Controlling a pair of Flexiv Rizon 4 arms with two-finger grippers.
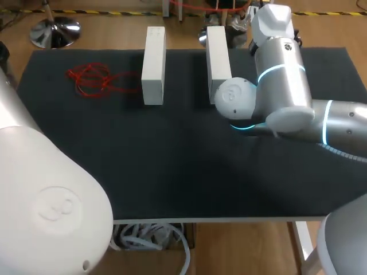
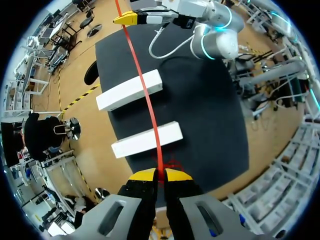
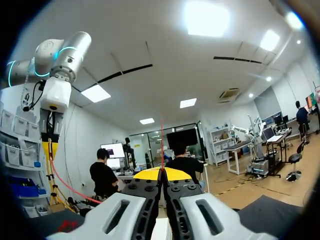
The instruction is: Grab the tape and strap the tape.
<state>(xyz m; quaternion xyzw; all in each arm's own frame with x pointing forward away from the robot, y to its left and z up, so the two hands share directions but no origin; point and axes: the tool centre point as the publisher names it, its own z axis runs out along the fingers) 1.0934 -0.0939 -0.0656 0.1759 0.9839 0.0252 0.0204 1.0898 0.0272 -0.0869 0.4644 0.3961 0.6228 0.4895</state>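
Two grippers engaged | left gripper (image 2: 160, 174): fingers clamped on red tape (image 2: 149, 105) | right gripper (image 3: 161, 174): fingers clamped on the same red tape | tape run: straight line between the grippers, passing over both white blocks (image 1: 153, 66) | slack: tangled heap on black mat (image 1: 172, 166), beside the left block.

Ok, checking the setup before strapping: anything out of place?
Only the thin red tape: a loose tangle of it lies on the black mat, beside one white rectangular block. Nothing else stands out.
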